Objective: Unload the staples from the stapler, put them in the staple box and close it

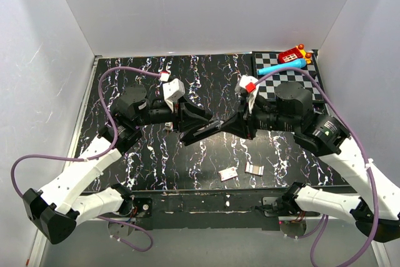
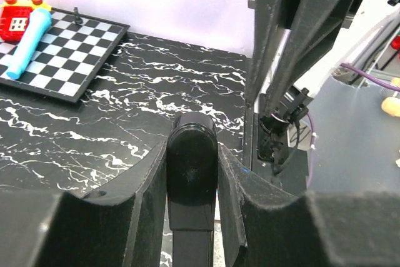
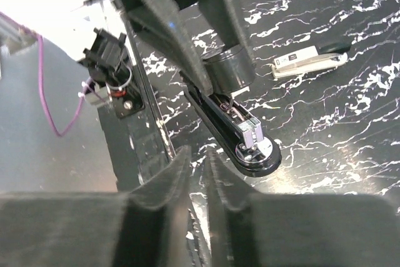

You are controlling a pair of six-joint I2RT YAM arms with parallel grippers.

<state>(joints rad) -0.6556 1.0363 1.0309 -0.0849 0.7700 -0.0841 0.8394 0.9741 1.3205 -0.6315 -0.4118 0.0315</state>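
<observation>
The stapler (image 3: pixel 240 130) is black and glossy, and it is over the middle of the worktop (image 1: pixel 156 157), between the two arms. The left fingers (image 2: pixel 140 204) are pinching the rounded front end of its raised top half from both sides. It is swung open. The right wrist view shows the lower half reaching out with a silver metal channel along it, ending in a round black foot.

The right fingers (image 3: pixel 165 179) come in from the right and stand just beside that round foot, with only a narrow gap between them. Nothing shows in that gap.

A slim silver-and-white bar with a dark end (image 3: pixel 307 60) lies flat on the worktop, apart from both arms.

Near the front edge lies a small red-and-white box (image 1: pixel 228 173). Just to its right is a small grey striped piece (image 1: pixel 254 167).

A chessboard (image 1: pixel 315 78) sits in the far right corner. A red toy (image 1: pixel 291 55) and a light blue tube (image 1: pixel 281 67) rest on its far part.
</observation>
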